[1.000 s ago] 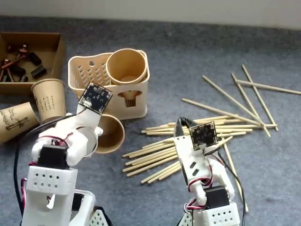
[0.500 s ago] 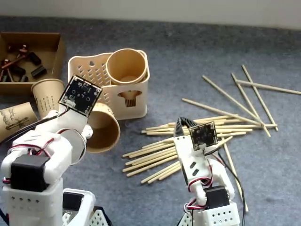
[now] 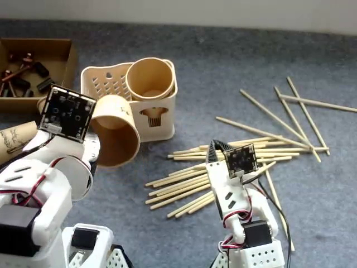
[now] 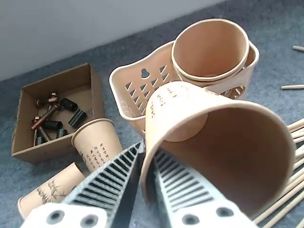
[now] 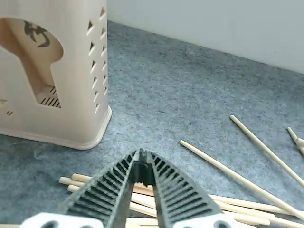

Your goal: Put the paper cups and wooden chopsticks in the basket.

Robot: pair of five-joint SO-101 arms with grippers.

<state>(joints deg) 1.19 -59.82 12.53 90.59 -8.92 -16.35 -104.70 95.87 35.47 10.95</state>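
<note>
Left pincer (image 4: 142,148) up high, clamped on a paper cup (image 4: 223,142); right pincer (image 5: 141,156) low, fully closed.

A matt tan paper cup (image 4: 223,142), smooth inside with faint ink print on its outer wall, is pinched by the left gripper (image 4: 142,154), which is ribbed black plastic on a white mount. The basket (image 3: 167,125) is smooth cream plastic with a soft sheen. The wooden chopsticks (image 5: 223,168) are pale, bare and matt. The table covering (image 3: 234,67) is rough grey felt-like cloth. The box (image 3: 70,58) is matt brown cardboard. The arm shells (image 3: 33,195) are smooth white plastic
</note>
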